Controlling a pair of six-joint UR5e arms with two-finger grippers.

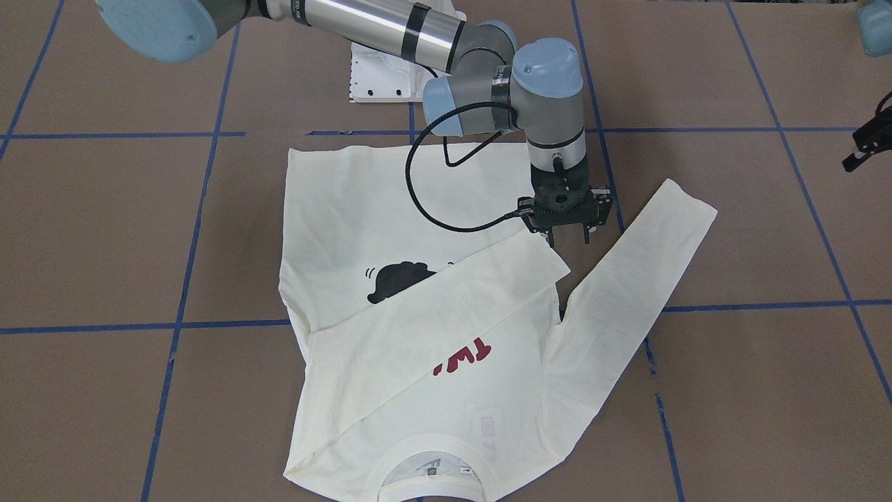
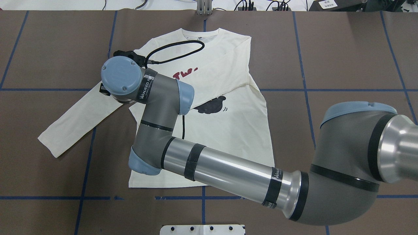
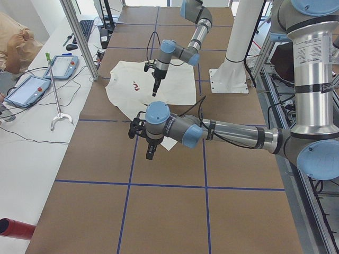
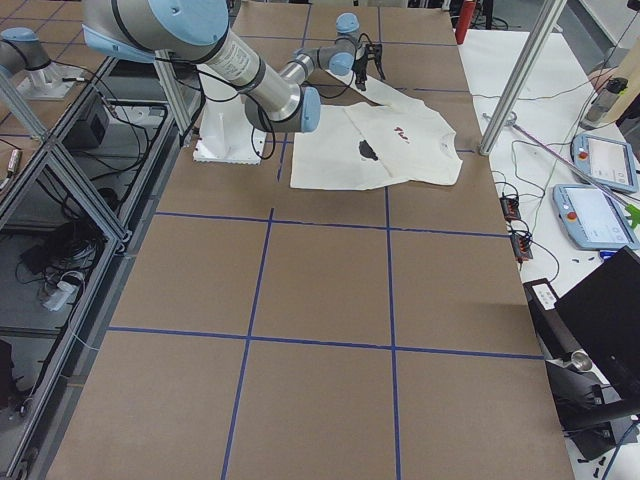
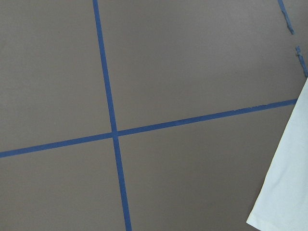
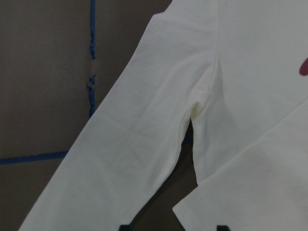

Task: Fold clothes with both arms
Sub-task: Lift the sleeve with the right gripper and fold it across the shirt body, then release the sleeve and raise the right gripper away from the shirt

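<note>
The cream-white shirt lies flat on the brown table, print side up, with its collar on the far side from the robot. One sleeve is folded slantwise across the chest and covers part of the black cat and the red letters. The other sleeve stretches out flat to the side. My right gripper hangs open and holds nothing, just above the armpit of that outstretched sleeve. My left gripper hovers over bare table past the sleeve's cuff. I cannot tell whether it is open or shut.
The white pedestal base stands at the robot's edge of the table. Blue tape lines cross the brown surface. A side table with teach pendants, a grabber tool and aluminium posts runs along the far side, where a person sits.
</note>
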